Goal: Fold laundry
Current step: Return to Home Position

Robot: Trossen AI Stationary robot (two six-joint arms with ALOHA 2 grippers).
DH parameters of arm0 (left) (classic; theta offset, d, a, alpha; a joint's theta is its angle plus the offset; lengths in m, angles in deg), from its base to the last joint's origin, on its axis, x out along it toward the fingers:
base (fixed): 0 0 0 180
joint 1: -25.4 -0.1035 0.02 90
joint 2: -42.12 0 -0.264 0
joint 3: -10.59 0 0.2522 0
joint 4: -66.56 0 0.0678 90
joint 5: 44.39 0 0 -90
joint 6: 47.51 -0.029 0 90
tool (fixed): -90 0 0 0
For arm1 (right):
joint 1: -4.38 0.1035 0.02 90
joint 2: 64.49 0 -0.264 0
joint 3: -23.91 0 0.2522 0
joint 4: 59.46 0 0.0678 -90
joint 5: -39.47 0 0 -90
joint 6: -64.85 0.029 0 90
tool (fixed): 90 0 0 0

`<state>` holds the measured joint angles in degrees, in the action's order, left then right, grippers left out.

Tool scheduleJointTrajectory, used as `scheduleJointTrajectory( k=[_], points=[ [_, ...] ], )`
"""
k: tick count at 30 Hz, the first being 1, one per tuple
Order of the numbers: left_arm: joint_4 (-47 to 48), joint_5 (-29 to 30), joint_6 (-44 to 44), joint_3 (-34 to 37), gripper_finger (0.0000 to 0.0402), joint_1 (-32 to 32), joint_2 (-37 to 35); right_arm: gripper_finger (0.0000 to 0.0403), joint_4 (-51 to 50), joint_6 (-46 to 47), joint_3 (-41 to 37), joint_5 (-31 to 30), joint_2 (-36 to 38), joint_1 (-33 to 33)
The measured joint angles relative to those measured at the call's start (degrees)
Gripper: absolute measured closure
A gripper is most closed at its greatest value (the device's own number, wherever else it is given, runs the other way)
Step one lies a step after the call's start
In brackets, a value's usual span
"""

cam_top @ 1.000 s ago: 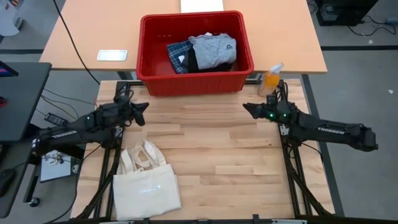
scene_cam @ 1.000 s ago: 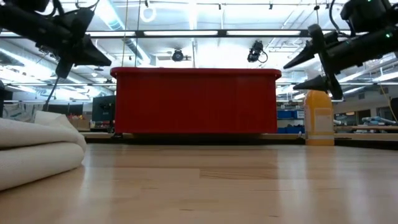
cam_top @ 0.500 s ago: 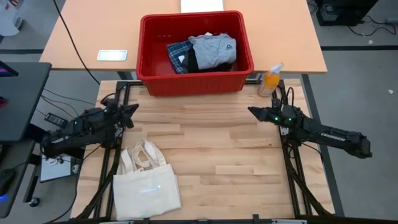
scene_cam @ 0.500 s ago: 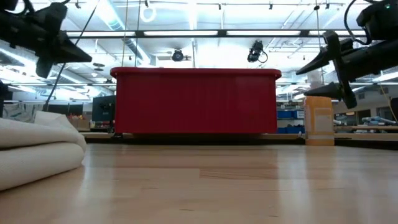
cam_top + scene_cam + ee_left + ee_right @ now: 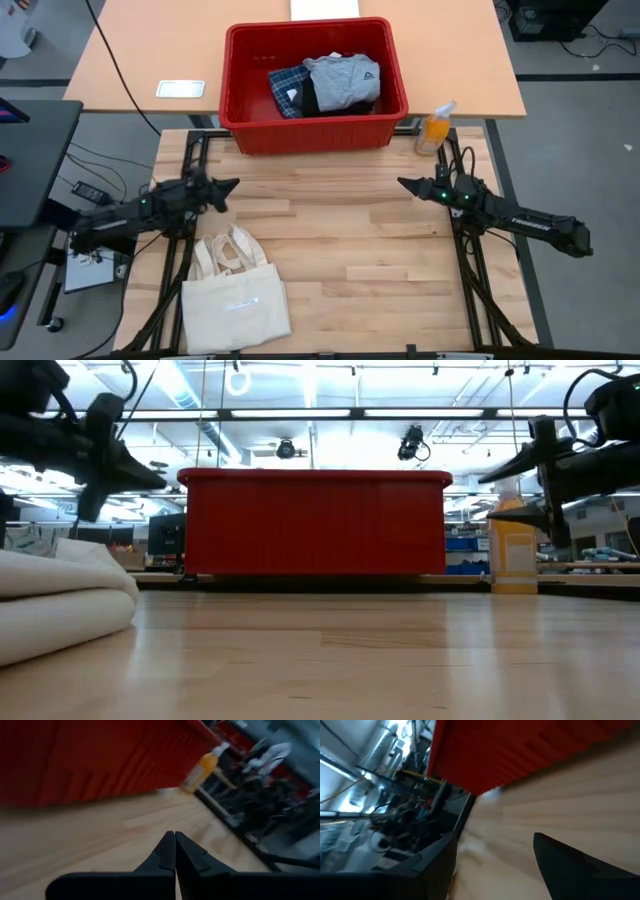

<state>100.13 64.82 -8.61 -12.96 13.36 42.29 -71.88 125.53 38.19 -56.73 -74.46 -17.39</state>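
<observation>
Pale wooden surface (image 5: 340, 240) under workshop lights: we see the laundry (image 5: 330, 85) piled inside a red bin (image 5: 245, 125) at the middle of the far edge. A grey top (image 5: 350, 75) lies over a dark garment (image 5: 312, 97), with a plaid piece (image 5: 285, 88) beside them. The left claw (image 5: 228, 187) hovers by the left edge, its fingers clenched together on nothing. The right claw (image 5: 405, 184) hangs by the right edge, fingers spread and empty. A cream tote bag (image 5: 235, 300) lies at the near left corner, and an orange bottle (image 5: 434, 128) stands at the far right corner.
</observation>
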Motion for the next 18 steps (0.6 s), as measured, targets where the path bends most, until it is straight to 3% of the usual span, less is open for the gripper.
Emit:
scheduleJointTrajectory(
  k=[5,12,15,18],
  points=[
    [-7.68,-2.98,4.94,4.91,0.0398,1.53,1.47,0.0133,0.16,3.67,-0.18,4.55,-0.17,0.01],
    [-8.96,0.02,6.38,5.20,0.0398,2.28,2.91,0.0133,0.58,3.25,-0.18,9.47,-0.22,0.01],
    [-8.96,0.03,0.07,5.20,0.0397,2.28,2.86,0.0133,0.11,-3.96,-0.18,9.91,-0.49,0.01],
    [-8.96,0.02,-7.13,5.20,0.0397,2.28,2.82,0.0133,0.08,-29.30,-0.17,9.88,-1.18,0.01]
  ],
)
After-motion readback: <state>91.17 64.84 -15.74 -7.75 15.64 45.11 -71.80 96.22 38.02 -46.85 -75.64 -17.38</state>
